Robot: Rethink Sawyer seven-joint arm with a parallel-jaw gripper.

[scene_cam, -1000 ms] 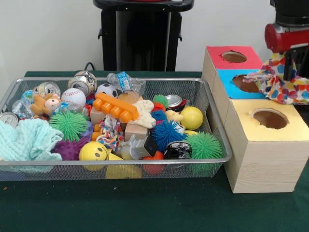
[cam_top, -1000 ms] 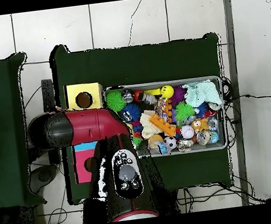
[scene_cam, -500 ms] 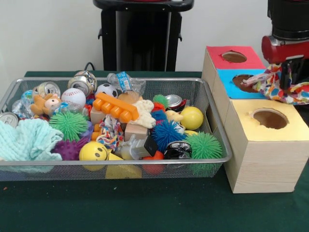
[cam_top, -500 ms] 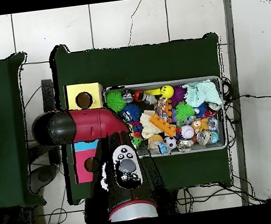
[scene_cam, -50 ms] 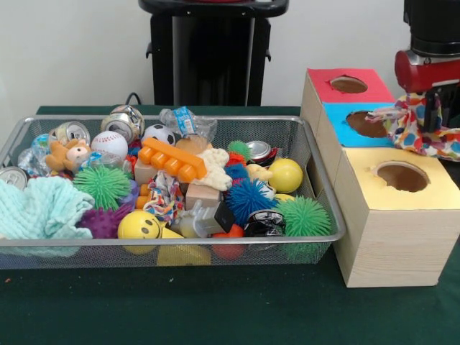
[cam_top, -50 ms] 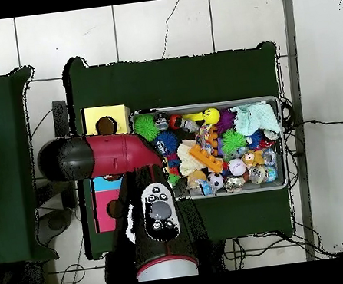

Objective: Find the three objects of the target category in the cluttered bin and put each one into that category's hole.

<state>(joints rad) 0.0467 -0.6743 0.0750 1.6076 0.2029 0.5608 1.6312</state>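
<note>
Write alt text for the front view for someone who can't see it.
A red and black robot arm holds a multicoloured patterned cloth beside the hole in the blue-topped wooden box, between a red-topped box and a yellow-topped box. Left of them, a wire mesh bin overflows with toys.

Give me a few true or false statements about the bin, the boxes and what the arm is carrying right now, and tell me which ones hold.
1. A colourful patterned cloth hangs from the pincer by the blue box. True.
2. The yellow box stands nearest the camera in the front view. True.
3. The wire mesh bin is empty. False: it is full of toys, balls and cans.
4. The smiley ball lies inside the red box. False: it lies in the bin, near its front edge.
5. Each box has a round hole on top. True.
</note>
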